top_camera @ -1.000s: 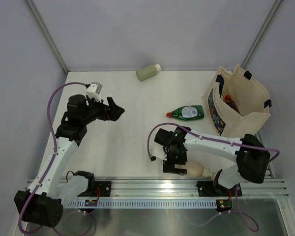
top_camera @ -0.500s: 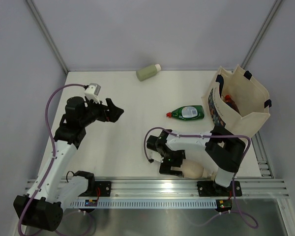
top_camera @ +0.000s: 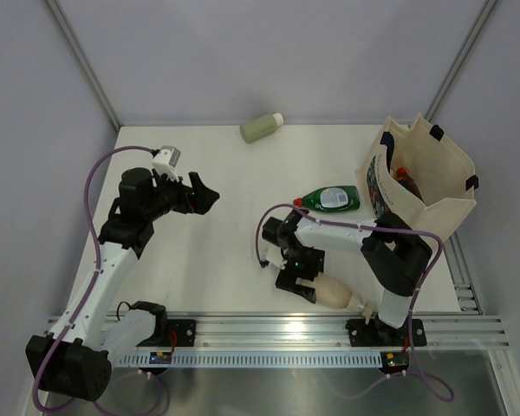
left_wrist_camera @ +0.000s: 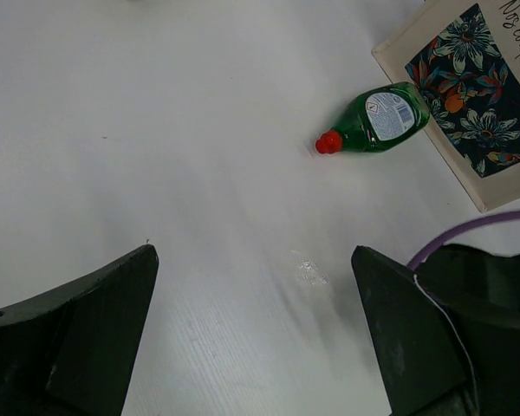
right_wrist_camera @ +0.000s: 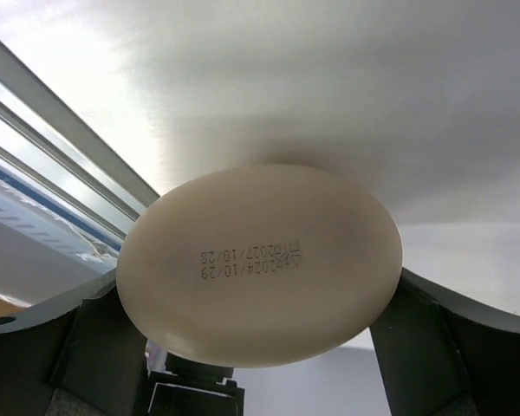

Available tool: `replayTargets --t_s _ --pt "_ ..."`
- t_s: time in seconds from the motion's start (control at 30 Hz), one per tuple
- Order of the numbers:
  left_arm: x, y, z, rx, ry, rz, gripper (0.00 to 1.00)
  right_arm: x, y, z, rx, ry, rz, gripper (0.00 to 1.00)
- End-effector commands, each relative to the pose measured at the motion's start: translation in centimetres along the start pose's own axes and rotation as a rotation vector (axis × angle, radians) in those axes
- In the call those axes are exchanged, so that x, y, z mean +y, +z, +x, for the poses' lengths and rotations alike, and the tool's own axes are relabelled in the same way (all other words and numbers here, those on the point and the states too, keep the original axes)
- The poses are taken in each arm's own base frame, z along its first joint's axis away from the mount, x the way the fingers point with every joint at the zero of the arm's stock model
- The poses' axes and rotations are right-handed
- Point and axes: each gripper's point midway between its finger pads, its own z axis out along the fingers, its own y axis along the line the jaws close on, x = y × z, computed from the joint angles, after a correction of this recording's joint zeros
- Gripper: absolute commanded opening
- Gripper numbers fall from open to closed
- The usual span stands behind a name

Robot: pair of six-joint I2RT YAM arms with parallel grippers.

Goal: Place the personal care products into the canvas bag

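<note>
My right gripper [top_camera: 300, 279] is shut on the beige bottle [top_camera: 334, 293] near the table's front edge. In the right wrist view the bottle's oval base [right_wrist_camera: 258, 260] fills the space between my fingers, with the gripper [right_wrist_camera: 260, 299] closed around it. A green bottle with a red cap [top_camera: 329, 198] lies on the table beside the canvas bag [top_camera: 442, 204], which stands open at the right with a dark red bottle [top_camera: 407, 181] inside. A sage-green bottle [top_camera: 260, 127] lies at the back. My left gripper [top_camera: 210, 198] is open and empty above the table's left half.
The left wrist view shows the green bottle [left_wrist_camera: 380, 118] lying against the bag's flower-print panel [left_wrist_camera: 477, 108] and my left gripper [left_wrist_camera: 253, 260] over bare table. A metal rail [top_camera: 277, 329] runs along the front edge. Grey walls enclose the table.
My right wrist has turned and shifted slightly back and left. The beige bottle has swung with it, its cap end now pointing to the near right. The left arm has barely moved.
</note>
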Motion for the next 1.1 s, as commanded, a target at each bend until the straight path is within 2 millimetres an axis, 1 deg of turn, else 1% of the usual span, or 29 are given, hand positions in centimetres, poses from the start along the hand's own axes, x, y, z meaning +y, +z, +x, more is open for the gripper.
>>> replayTargets --t_s 0.0,0.03,0.07,0.1,0.17,0.2,0.27,0.3,0.33,0.37,0.4,0.43,0.53,0.57,0.63,0.67,0.73,0.77,0.8,0.83,0.87,0.9,1.0,1.07 --pt "-0.7 0.0 -2.6 -0.067 0.044 0.024 0.99 -2.0 -5.9 -4.0 -0.277 0.054 -0.044 0.07" --pt "-0.7 0.1 -2.7 -0.067 0.042 0.029 0.99 -2.1 -7.1 -4.7 -0.332 0.064 -0.078 0.00" --pt "-0.9 0.3 -2.7 -0.061 0.035 0.039 0.99 -2.8 -8.0 -5.0 -0.375 0.085 -0.094 0.00" --pt "-1.0 0.4 -2.8 -0.065 0.033 0.045 0.99 -4.4 -9.4 -5.2 -0.433 0.135 -0.102 0.00" --pt "-1.2 0.6 -3.0 -0.065 0.017 0.060 0.99 -5.1 -10.2 -5.6 -0.482 0.162 -0.150 0.00" --pt "-1.4 0.7 -3.1 -0.070 0.014 0.071 0.99 -6.0 -10.9 -5.7 -0.524 0.201 -0.182 0.00" --pt "-1.8 0.9 -3.2 -0.070 -0.006 0.096 0.99 -6.9 -11.2 -5.9 -0.563 0.233 -0.210 0.00" --pt "-1.9 1.2 -3.4 -0.078 -0.010 0.109 0.99 -7.9 -11.5 -5.6 -0.590 0.269 -0.224 0.00" --pt "-1.9 1.4 -3.1 -0.072 -0.023 0.117 0.99 -8.1 -11.8 -5.8 -0.618 0.283 -0.259 0.00" --pt "-2.4 1.5 -3.2 -0.078 -0.036 0.144 0.99 -8.6 -12.0 -5.9 -0.641 0.299 -0.273 0.00" --pt "-2.4 1.8 -2.9 -0.071 -0.050 0.152 0.99 -8.8 -12.6 -6.3 -0.679 0.309 -0.318 0.00" --pt "-2.6 2.0 -2.6 -0.062 -0.061 0.176 0.99 -9.9 -12.9 -5.9 -0.706 0.349 -0.336 0.00" --pt "-3.0 2.8 -1.5 -0.034 -0.108 0.226 0.99 -11.5 -14.1 -5.9 -0.791 0.408 -0.420 0.00" --pt "-3.1 3.1 -0.8 -0.017 -0.131 0.233 0.99 -11.7 -14.5 -5.9 -0.809 0.416 -0.438 0.00" --pt "-3.3 3.6 0.0 0.017 -0.149 0.248 0.99 -12.1 -16.1 -6.1 -0.872 0.418 -0.475 0.00" --pt "-3.5 3.7 0.1 0.025 -0.149 0.253 0.99 -12.6 -16.6 -5.8 -0.896 0.435 -0.481 0.00" --pt "-3.5 4.1 0.6 0.042 -0.151 0.254 0.99 -12.7 -18.4 -5.8 -0.961 0.422 -0.498 0.00" --pt "-3.7 4.2 0.7 0.047 -0.150 0.260 0.99 -13.1 -19.1 -5.6 -0.988 0.432 -0.500 0.00" --pt "-3.8 4.4 0.5 0.038 -0.143 0.265 0.99 -13.0 -20.3 -5.7 -1.021 0.429 -0.525 0.00" --pt "-4.0 4.5 0.4 0.036 -0.141 0.272 0.99 -13.0 -21.0 -5.6 -1.044 0.430 -0.528 0.00" --pt "-4.1 4.6 0.4 0.038 -0.142 0.280 0.99 -13.3 -21.9 -5.5 -1.071 0.442 -0.531 0.00" --pt "-4.2 4.7 0.4 0.039 -0.142 0.284 0.99 -13.1 -23.0 -5.4 -1.107 0.428 -0.543 0.00" --pt "-4.8 5.1 0.6 0.051 -0.145 0.312 0.99 -13.5 -24.5 -5.2 -1.162 0.434 -0.535 0.00" --pt "-5.4 5.6 1.1 0.073 -0.144 0.339 0.99 -13.5 -24.8 -5.3 -1.178 0.438 -0.544 0.00"
